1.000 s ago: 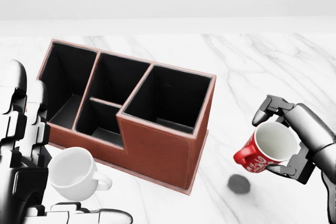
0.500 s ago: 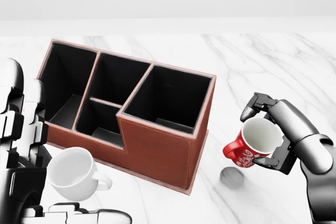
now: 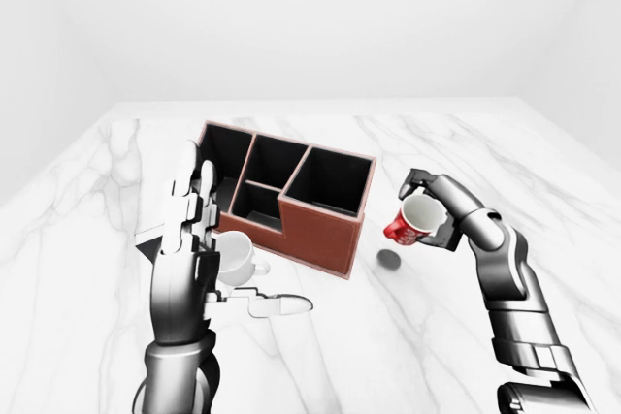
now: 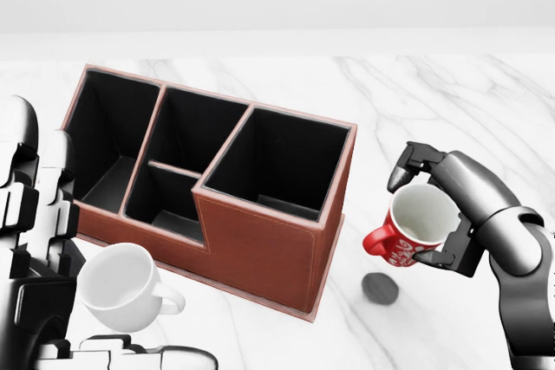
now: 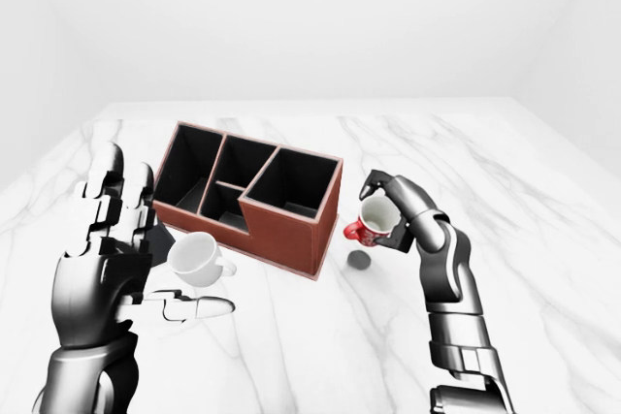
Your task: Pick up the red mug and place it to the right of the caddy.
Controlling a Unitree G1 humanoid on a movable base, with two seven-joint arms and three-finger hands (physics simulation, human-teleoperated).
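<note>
Right hand (image 4: pixel 438 214) grips empty red mug (image 4: pixel 411 230) beside empty caddy (image 4: pixel 217 181).

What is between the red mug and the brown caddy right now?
Nothing: in the head view only bare white marble table separates the red mug, gripped in the right hand, from the brown leather caddy.

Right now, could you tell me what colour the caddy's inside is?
Black inside the caddy; clearest in the head view.

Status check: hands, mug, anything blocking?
Right robot hand shut on red ceramic mug, airborne right of brown leather caddy. Left robot hand open beside white mug. Drop zone unobstructed.
</note>
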